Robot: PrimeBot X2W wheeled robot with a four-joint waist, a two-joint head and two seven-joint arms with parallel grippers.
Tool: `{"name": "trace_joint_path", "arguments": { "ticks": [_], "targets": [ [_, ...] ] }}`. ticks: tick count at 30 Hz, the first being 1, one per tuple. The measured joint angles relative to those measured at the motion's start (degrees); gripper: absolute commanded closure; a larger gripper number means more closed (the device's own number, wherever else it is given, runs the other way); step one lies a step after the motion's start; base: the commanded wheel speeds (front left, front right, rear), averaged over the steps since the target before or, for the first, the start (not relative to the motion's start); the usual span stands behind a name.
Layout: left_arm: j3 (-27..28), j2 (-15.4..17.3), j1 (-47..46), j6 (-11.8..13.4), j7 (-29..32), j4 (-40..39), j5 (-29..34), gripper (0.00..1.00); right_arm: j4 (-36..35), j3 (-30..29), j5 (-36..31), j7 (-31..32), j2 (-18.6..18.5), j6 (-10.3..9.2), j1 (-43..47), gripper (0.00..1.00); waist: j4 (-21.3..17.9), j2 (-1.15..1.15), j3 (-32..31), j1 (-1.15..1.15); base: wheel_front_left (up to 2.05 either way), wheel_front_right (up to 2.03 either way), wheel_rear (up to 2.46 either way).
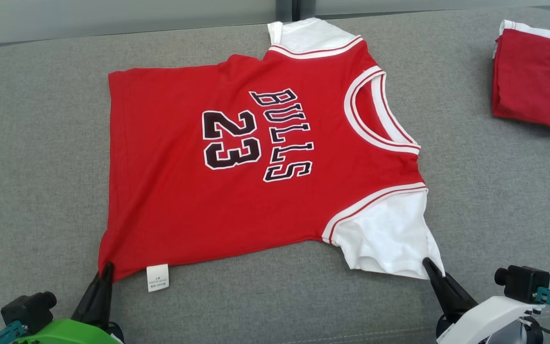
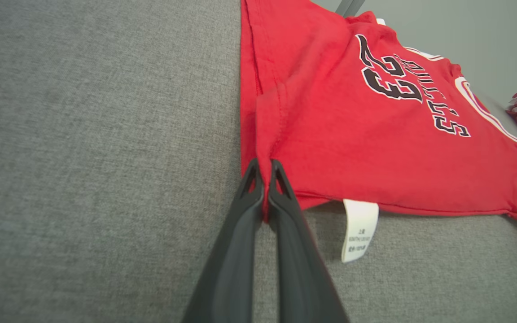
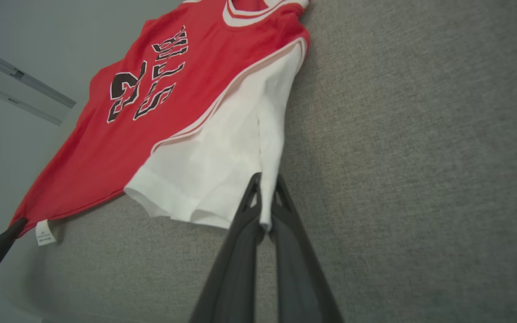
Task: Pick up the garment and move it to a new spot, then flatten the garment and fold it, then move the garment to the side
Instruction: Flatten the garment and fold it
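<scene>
- We see the garment (image 1: 170, 191), a red jersey with white sleeves, lying spread and mostly flat on the grey cloth-covered desk (image 1: 36, 143); its front faces up, showing "BULLS" and "23" in dark letters edged with white; the neckline (image 1: 375, 114) points to our right and the hem to our left
- Our left claw (image 1: 107, 270) is pinched together on the near hem corner of the garment; in the left wrist view the red cloth runs down between the two dark fingers (image 2: 287, 215), and a ridge of fabric rises away from the grip
- Our right claw (image 1: 428, 265) is clamped on the lower edge of the near sleeve (image 1: 389, 234); in the right wrist view a narrow strip of white cloth sits between its fingers
- A white care label (image 1: 157, 277) sticks out from the near side seam, just beside the left claw, and lies on the desk
- The far sleeve (image 1: 313, 36) reaches the far edge of the desk
- A second red garment (image 1: 537, 91), bunched and with a white edge, lies at the far right, well apart from the jersey
</scene>
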Motion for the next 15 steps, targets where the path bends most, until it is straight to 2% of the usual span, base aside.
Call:
{"name": "trace_joint_path", "arguments": {
  "ticks": [9,11,13,14,15],
  "targets": [
    [-0.1,-0.5,0.0,0.0,0.0,1.3,0.0,0.99,2.2,0.6,-0.9,0.0,0.1,0.0,-0.5,1.0,0.3,0.0,-0.1,0.0,0.0,0.0,0.0],
    [-0.1,-0.7,0.0,0.0,0.0,1.4,-0.1,0.91,2.6,0.6,-1.0,0.0,0.1,-0.12,-0.5,1.0,0.4,0.0,-0.2,0.0,0.0,0.0,0.0],
    [-0.1,-0.9,0.0,0.0,0.0,1.6,-0.1,0.71,3.1,0.6,-1.0,0.0,0.1,-0.4,-0.6,1.0,0.4,0.0,-0.3,0.0,0.0,0.0,0.0],
    [0.0,-1.0,0.0,0.0,0.0,1.6,-0.1,0.65,3.2,0.6,-1.1,0.0,0.1,-0.41,-0.6,0.98,0.5,0.0,-0.3,0.0,0.0,0.0,0.0],
    [0.0,-1.1,0.0,0.0,0.0,1.7,-0.1,0.59,3.4,0.6,-1.2,0.0,0.1,-0.41,-0.6,0.92,0.5,0.0,-0.3,0.0,0.0,0.0,0.0]
  ]
}}
